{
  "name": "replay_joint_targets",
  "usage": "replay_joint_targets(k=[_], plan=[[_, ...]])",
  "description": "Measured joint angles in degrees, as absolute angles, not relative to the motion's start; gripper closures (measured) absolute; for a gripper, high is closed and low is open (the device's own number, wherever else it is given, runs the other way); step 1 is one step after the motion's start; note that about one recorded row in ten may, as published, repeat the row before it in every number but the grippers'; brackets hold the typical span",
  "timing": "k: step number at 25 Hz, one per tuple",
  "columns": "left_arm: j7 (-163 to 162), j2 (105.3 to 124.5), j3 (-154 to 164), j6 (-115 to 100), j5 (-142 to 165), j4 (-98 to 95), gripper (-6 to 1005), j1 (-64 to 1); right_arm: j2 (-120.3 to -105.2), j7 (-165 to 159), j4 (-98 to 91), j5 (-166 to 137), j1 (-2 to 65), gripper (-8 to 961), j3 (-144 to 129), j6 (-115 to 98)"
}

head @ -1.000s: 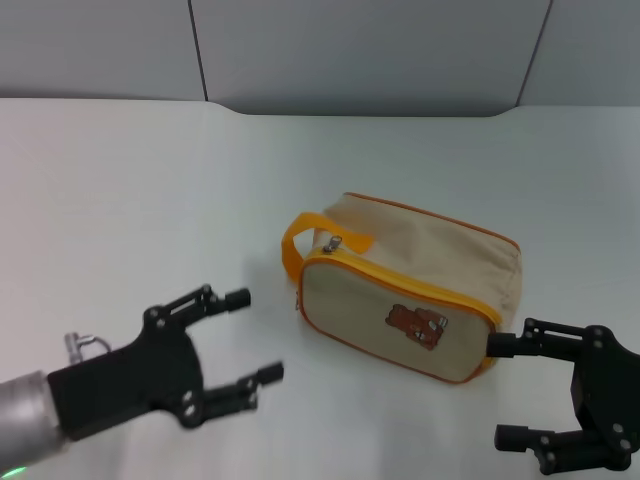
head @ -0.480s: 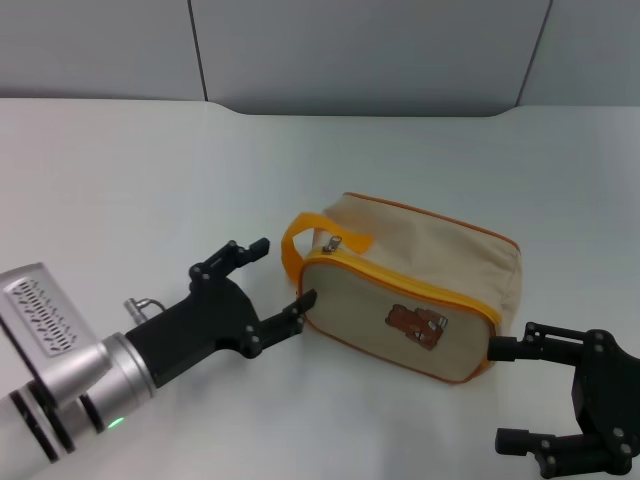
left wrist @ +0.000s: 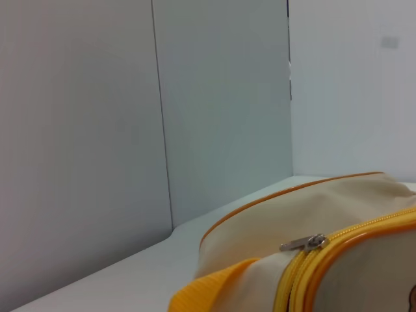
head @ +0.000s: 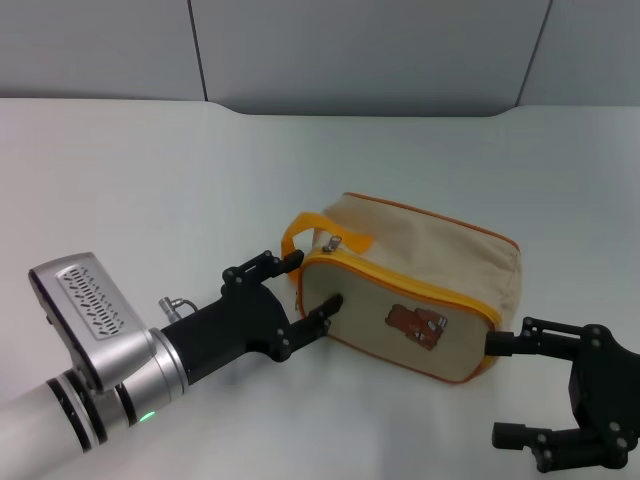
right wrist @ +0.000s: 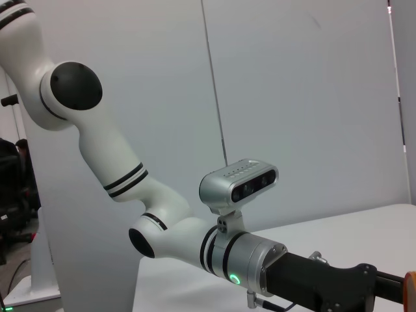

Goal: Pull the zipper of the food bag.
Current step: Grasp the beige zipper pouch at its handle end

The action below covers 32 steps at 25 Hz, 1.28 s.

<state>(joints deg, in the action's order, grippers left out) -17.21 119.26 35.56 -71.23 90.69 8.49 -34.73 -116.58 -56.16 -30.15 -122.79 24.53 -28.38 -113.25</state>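
Beige food bag with yellow-orange zipper, brown bear patch, on white table.

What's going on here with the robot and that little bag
The robot's left gripper is open at the handle end of a beige food bag on the table, its fingers straddling that corner. The zipper looks closed, its metal pull not gripped. The right gripper is open beside the bag's other end.

A robot lab or test bench; plain white table backed by bare grey wall panels
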Motion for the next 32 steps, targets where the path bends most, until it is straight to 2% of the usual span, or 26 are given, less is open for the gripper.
replay_joint_targets(k=[5, 11, 17, 22, 27, 32], plan=[[-17.16, 119.27, 35.63, -70.98, 90.82, 8.38, 281, -35.24, -116.68, -56.15, -30.15, -122.78, 24.48, 107, -28.39, -112.94], [-16.67, 119.26, 34.67, -70.87, 92.23, 8.56, 476, -35.56, -116.72, -56.16, -30.15, -122.78, 24.27, 107, -28.38, -112.23], [-16.61, 119.27, 34.59, -71.01, 92.26, 8.78, 719, -35.53, -116.72, -56.16, -30.15, -122.78, 24.16, 108, -28.39, -112.14], [-14.00, 119.27, 34.54, -74.12, 92.24, 8.74, 853, -34.26, -116.72, -55.56, -29.96, -121.96, 23.76, 108, -27.76, -112.16], [-10.91, 119.26, 34.53, -77.63, 92.16, 8.38, 887, -32.96, -116.95, -52.85, -29.52, -116.89, 21.86, 108, -23.88, -112.95], [-8.25, 119.26, 34.54, -81.21, 92.13, 6.76, 916, -32.22, -118.74, -44.60, -24.93, -103.34, 19.25, 108, -16.70, -110.80]])
